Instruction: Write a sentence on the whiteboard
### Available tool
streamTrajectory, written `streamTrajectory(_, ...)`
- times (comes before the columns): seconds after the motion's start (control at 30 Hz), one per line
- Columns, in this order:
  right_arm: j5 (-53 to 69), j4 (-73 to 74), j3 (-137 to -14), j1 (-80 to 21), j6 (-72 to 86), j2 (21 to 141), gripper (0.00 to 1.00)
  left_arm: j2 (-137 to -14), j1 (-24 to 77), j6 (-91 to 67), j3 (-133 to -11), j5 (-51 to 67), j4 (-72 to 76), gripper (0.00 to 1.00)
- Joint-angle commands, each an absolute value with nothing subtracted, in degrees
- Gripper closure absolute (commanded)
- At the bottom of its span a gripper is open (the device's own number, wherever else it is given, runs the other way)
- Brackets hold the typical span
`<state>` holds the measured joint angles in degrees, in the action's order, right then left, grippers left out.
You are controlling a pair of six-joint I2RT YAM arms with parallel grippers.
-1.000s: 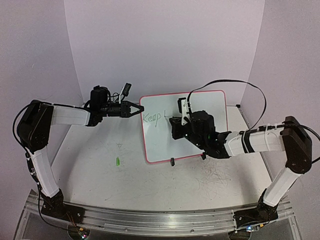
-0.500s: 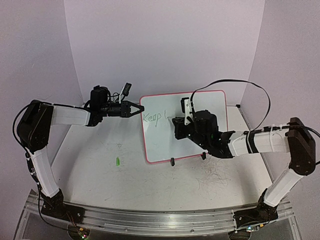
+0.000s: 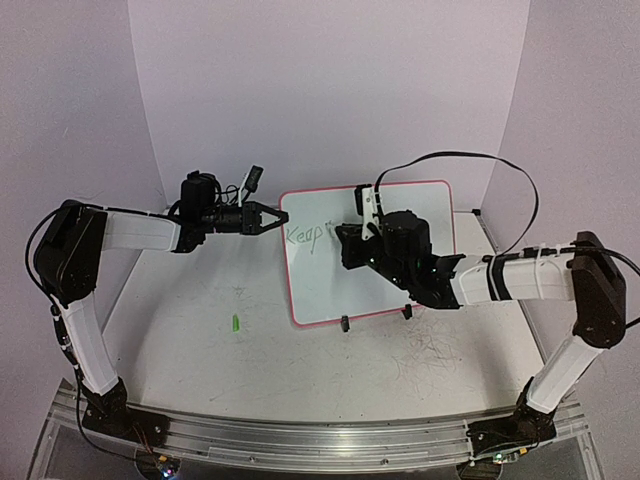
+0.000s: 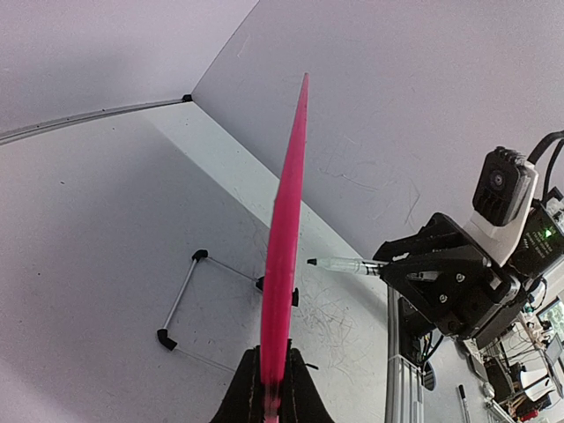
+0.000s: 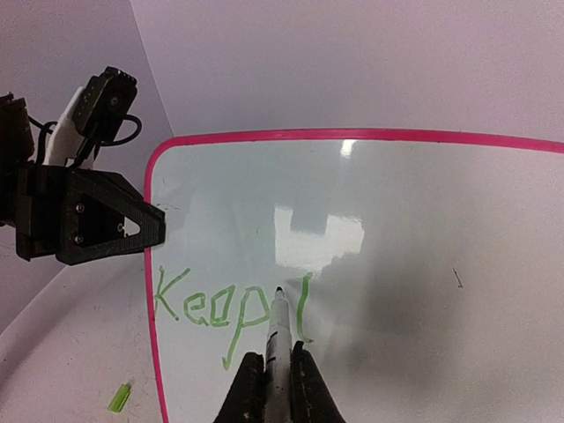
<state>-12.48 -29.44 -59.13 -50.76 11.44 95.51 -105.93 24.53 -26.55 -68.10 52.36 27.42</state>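
On the scuffed worktop (image 3: pixel 200 350), walled in lilac, the whiteboard (image 3: pixel 320 285) was clamped by the left end effector (image 3: pixel 272 222); a pen (image 5: pixel 279 326) was pinched by the right end effector (image 5: pixel 278 366).

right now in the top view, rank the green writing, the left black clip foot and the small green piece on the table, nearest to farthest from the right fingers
From the right gripper, top external view:
1. sentence: just to its left, on the whiteboard.
2. left clip foot: at the board's near edge, toward the bases.
3. small green piece: far left on the table.
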Motion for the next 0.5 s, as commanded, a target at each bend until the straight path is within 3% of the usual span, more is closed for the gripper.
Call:
streamTrajectory(0.0,-14.5,-30.4,-60.3,-50.7,10.9,96.6,1.0,-103.1,24.3,-26.2,-68.5,53.0,29.6,1.0)
streamTrajectory(0.47,-19.4,-27.3,-59.1,-50.7,11.3,95.1,1.0,-103.0,24.3,-26.2,-68.5,53.0,29.6,1.0)
